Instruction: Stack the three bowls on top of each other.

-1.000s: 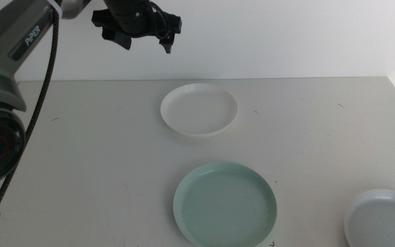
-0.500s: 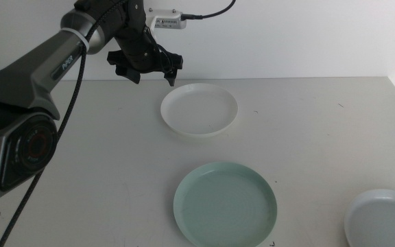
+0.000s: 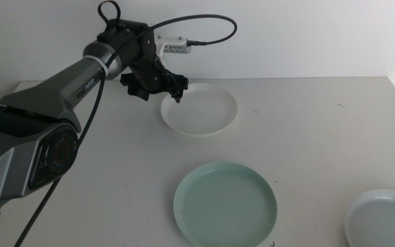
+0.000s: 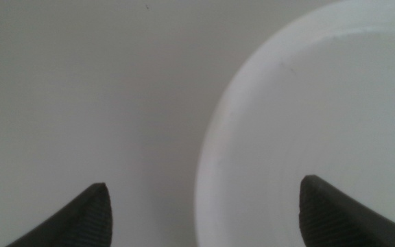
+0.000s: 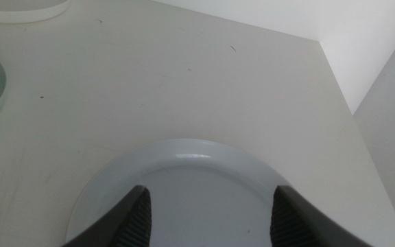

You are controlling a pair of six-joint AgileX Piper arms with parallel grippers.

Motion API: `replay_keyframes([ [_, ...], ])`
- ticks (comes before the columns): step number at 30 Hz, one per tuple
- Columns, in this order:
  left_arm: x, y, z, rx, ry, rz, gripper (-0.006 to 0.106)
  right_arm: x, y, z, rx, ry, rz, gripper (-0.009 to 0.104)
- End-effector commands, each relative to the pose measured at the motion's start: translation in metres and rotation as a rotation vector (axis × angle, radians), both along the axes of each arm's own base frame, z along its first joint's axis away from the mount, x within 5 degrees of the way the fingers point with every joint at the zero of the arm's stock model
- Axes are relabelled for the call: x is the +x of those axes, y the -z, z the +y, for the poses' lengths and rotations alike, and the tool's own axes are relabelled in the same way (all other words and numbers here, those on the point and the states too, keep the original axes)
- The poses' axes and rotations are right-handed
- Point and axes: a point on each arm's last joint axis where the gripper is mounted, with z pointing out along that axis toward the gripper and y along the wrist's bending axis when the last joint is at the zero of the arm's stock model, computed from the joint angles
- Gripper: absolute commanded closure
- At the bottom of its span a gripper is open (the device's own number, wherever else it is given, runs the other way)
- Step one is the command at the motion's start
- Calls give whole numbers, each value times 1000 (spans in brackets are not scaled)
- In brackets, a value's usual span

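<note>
The white bowl (image 3: 199, 110) sits at the far middle of the counter (image 3: 321, 137), upright and resting flat. The left gripper (image 3: 158, 88) hangs over its left rim; in the left wrist view the jaws stand wide apart and hold nothing, one over the bare counter and the other over the bowl's inside, with the rim (image 4: 208, 171) between them. The mint green bowl (image 3: 225, 204) lies nearer the camera, well apart from the white bowl, also upright. The pale grey-blue bowl (image 3: 382, 221) sits at the near right corner, partly cut by the picture's edge. The right gripper (image 5: 210, 216) hovers just above this bowl, jaws part open over its near side and grasping nothing. All three bowls lie separately on the counter; none is stacked.
</note>
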Motion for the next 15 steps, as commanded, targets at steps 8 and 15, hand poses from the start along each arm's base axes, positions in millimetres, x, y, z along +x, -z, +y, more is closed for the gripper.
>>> replay_keyframes([
  [8,6,-26,-3,-64,-10,-115,22,0,-8,-1,-24,11,-93,50],
  [15,7,-15,-4,-63,-11,-95,48,0,-8,-1,-24,11,-93,50],
])
